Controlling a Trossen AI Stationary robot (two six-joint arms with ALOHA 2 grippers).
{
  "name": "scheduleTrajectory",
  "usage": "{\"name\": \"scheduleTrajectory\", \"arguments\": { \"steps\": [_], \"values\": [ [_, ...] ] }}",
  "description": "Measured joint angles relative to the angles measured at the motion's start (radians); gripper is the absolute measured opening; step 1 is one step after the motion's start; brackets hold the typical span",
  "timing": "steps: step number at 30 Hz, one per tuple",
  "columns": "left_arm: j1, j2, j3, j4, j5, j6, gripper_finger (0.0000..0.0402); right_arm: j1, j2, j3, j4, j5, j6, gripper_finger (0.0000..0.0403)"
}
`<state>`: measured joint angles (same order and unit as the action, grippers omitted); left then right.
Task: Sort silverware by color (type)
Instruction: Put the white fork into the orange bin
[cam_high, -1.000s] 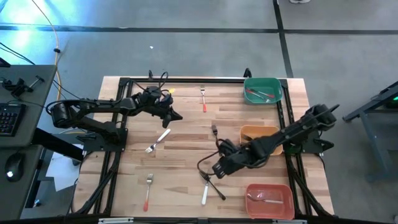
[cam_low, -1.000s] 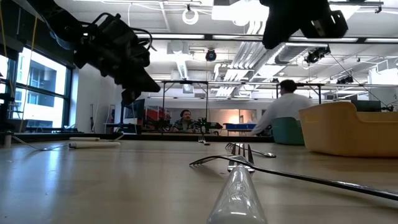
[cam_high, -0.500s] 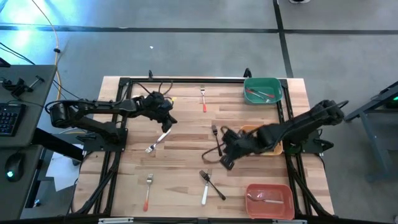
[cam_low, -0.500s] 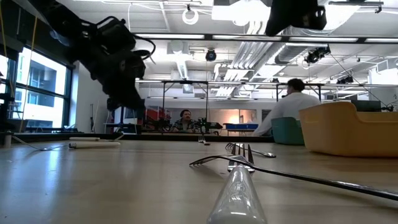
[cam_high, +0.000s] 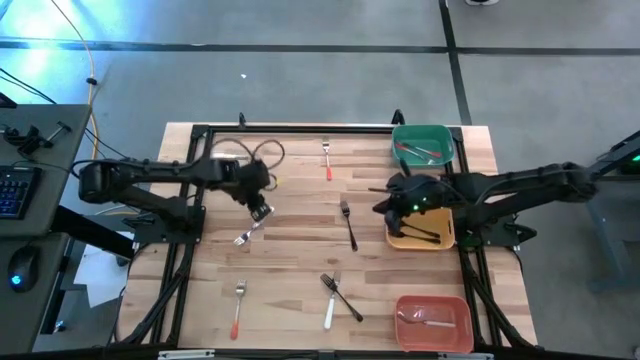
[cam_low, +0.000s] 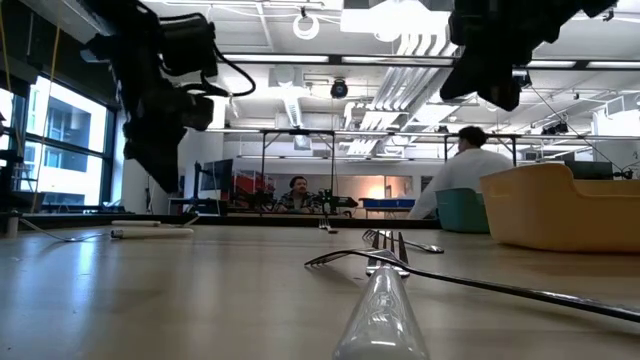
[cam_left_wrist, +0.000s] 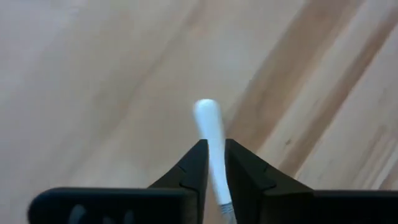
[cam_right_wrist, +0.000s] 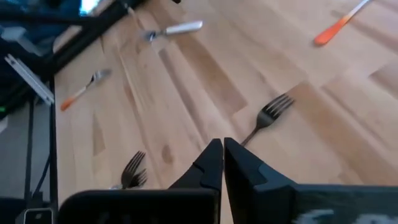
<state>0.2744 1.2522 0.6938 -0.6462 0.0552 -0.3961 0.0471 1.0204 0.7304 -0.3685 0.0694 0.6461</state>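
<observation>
Moved: my left end effector (cam_left_wrist: 212, 163) down over white-handled metal fork (cam_high: 253, 226) near table's left edge, fingers above handle, not yet pinching; right end effector (cam_right_wrist: 222, 154) pressed together, empty.

the left claw (cam_high: 259, 209) points down toward the surface's left half, its dark fingers (cam_left_wrist: 194, 171) slightly parted. the right claw (cam_high: 384, 207) hangs near the right edge, fingers (cam_right_wrist: 211, 163) pressed together.

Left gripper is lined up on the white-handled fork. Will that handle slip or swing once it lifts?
The white-handled fork has a smooth, rounded handle, so it probably slips easily. The left gripper hovers above the handle near its tip, so the metal head may droop. It looks rigid and light.
</observation>
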Motion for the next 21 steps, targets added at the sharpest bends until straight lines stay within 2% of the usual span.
{"name": "scheduleTrajectory", "arguments": {
  "steps": [5, 12, 16, 21],
  "values": [
    [0.206, 0.037, 0.124, -0.155, 0.038, 0.197, 0.0074, -0.051, -0.057, -0.041, 0.04, -0.022, -0.051, 0.0],
    [0.46, 0.205, 0.293, -0.188, 0.037, 0.397, 0.0106, -0.054, -0.057, -0.041, 0.051, -0.018, -0.053, 0.0],
    [0.518, 0.329, 0.371, -0.197, 0.017, 0.395, 0.0133, -0.053, -0.057, -0.041, 0.057, -0.018, -0.025, 0.0],
    [0.523, 0.427, 0.414, -0.195, -0.107, 0.345, 0.0169, -0.053, -0.057, -0.041, 0.071, -0.006, -0.014, 0.0]
  ]
}}
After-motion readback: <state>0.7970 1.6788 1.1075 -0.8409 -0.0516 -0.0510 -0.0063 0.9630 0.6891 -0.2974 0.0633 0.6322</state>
